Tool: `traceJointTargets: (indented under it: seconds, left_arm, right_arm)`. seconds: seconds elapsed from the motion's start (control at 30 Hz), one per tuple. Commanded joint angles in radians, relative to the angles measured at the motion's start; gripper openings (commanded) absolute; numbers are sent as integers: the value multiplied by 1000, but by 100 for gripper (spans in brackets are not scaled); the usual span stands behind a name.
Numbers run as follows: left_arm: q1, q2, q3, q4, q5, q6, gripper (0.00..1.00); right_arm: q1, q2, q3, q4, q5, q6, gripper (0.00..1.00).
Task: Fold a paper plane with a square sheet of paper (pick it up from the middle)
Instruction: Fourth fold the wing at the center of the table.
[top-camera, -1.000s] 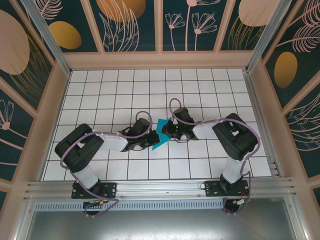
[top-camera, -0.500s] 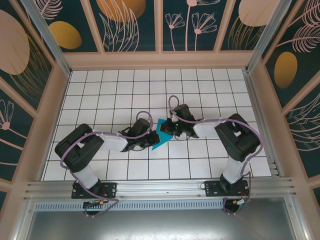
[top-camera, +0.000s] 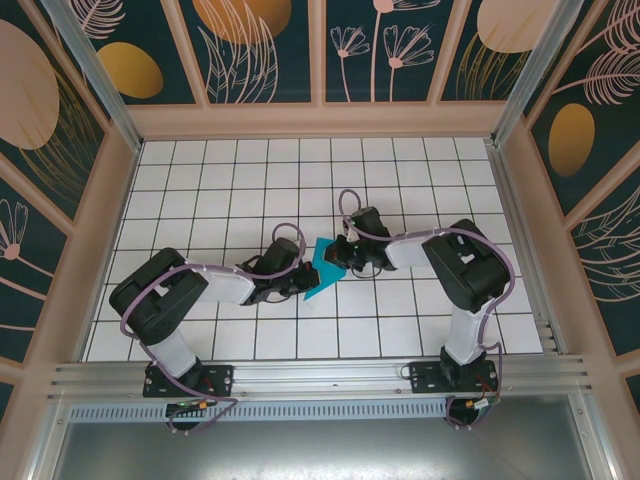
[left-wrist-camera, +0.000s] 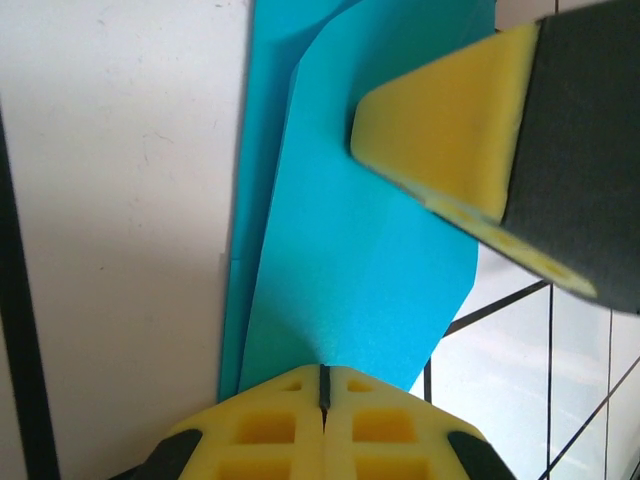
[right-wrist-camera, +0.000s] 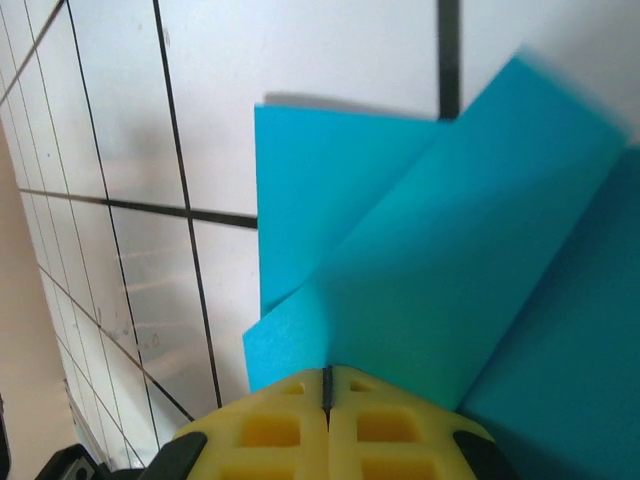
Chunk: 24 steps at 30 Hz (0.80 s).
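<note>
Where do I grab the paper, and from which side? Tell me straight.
Take the paper by an outer edge, coming in low along the table from the side. It is thin and folded into flat overlapping layers, so probably only an edge will fit between jaws. The left gripper and right gripper appear shut on opposite edges in just that way.
</note>
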Motion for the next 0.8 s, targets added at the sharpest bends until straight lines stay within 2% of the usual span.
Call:
traceJointTargets:
  seconds: [0.0, 0.43, 0.6, 0.77]
  left_arm:
    - [-2, 51, -77, -223, -69, 28, 0]
    - [-2, 52, -76, -218, -57, 34, 0]
    - [-2, 55, -72, -211, -47, 33, 0]
    - [-2, 57, -69, -207, -42, 30, 0]
  right_arm:
    - [-76, 34, 25, -21, 72, -41, 6]
    - [-205, 88, 142, -95, 37, -111, 7]
    - [-212, 48, 178, -117, 3, -129, 7]
    - [-171, -65, 122, -78, -30, -111, 8]
